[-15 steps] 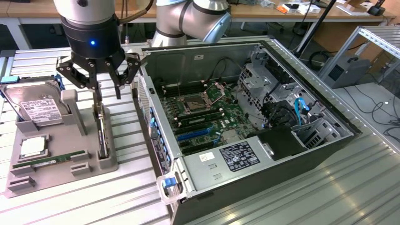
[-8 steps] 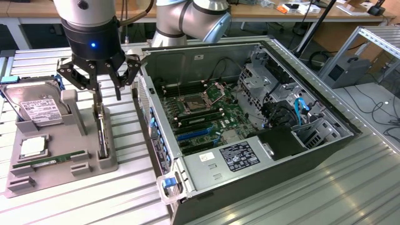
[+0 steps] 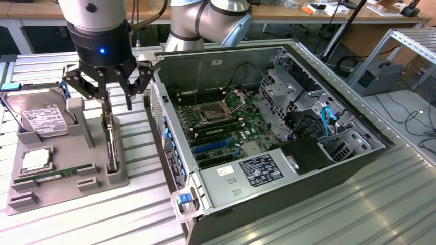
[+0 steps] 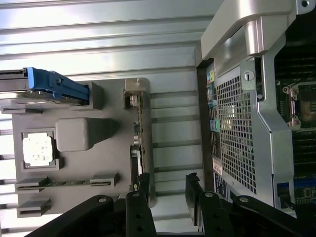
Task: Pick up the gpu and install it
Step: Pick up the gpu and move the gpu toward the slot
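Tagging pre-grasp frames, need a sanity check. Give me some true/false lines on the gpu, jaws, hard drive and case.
1. The gpu stands on edge in a slot of the gray fixture. True.
2. The jaws are shut on the gpu. False: they stand open over it, and the card is in its slot.
3. The hard drive is mounted inside the computer case. False: it stands in the fixture, at the exterior view's left.
4. The case lies open with its motherboard exposed. True.
5. The gpu is plugged into the motherboard. False: it is outside the case, in the fixture.
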